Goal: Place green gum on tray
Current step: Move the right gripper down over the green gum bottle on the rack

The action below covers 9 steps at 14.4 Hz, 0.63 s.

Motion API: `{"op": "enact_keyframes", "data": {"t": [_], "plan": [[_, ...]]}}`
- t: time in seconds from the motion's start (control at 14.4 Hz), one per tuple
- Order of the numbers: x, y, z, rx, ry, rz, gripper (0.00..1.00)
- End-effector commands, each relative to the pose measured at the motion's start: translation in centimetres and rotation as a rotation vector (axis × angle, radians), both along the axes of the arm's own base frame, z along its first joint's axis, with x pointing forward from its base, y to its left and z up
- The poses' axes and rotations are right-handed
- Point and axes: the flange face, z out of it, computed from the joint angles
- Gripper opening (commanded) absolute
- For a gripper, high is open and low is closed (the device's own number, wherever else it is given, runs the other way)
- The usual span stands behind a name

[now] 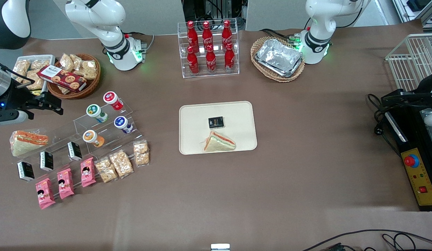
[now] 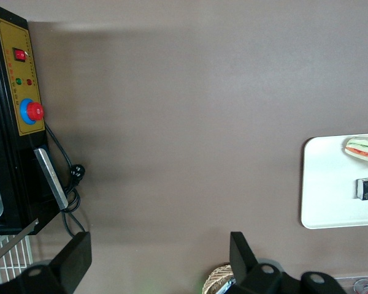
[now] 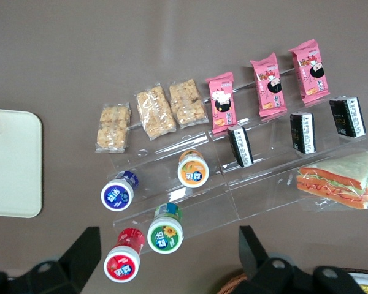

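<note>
Standing at the near edge of the desk (image 1: 272, 195), I see bare brown surface first, then the pink snack packets (image 1: 64, 184) and the crumbly cereal bars (image 1: 120, 162) laid in a row toward the working arm's end. Just past them rises a clear stepped display stand (image 1: 80, 136), which seems made to tip its goods toward a picker: black boxes (image 1: 46, 161) on the middle step, gum tubs beside them and higher up.

The green gum (image 1: 96, 113) lies on the upper step, lid facing up and out, with the red-lidded tub (image 1: 113, 100) close beside it and the orange-lidded tub (image 1: 92, 138) one step nearer the camera. A blue-lidded tub (image 1: 123, 124) lies between it and the tray. The neighbours sit close, so room around the green lid looks tight.

The tray (image 1: 191, 139) lies mid-desk, well apart from the stand, already carrying a wrapped sandwich (image 1: 219, 143) and a small black box (image 1: 216, 122). Its farther part and the corner nearest the stand are bare, which looks like the easiest landing spot; the low rim should need only a small lift.

The gripper (image 1: 45, 103) hangs above the desk near the wicker snack basket (image 1: 74, 75), its fingers (image 3: 86, 254) spread apart and empty, not yet down at the tubs. The desk between stand and tray is open.
</note>
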Motion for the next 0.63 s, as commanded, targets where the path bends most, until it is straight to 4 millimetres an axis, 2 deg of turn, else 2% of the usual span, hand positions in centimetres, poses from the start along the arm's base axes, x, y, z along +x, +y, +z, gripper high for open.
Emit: {"op": "enact_keyframes", "data": {"t": [0.0,0.35,0.56], "plan": [[0.48,-0.34,-0.16,-0.004,0.009,0.010,1.00],[0.94,-0.38,-0.71,-0.002,0.012,-0.004,1.00],[0.98,-0.60,-0.03,0.001,-0.003,-0.009,1.00]]}}
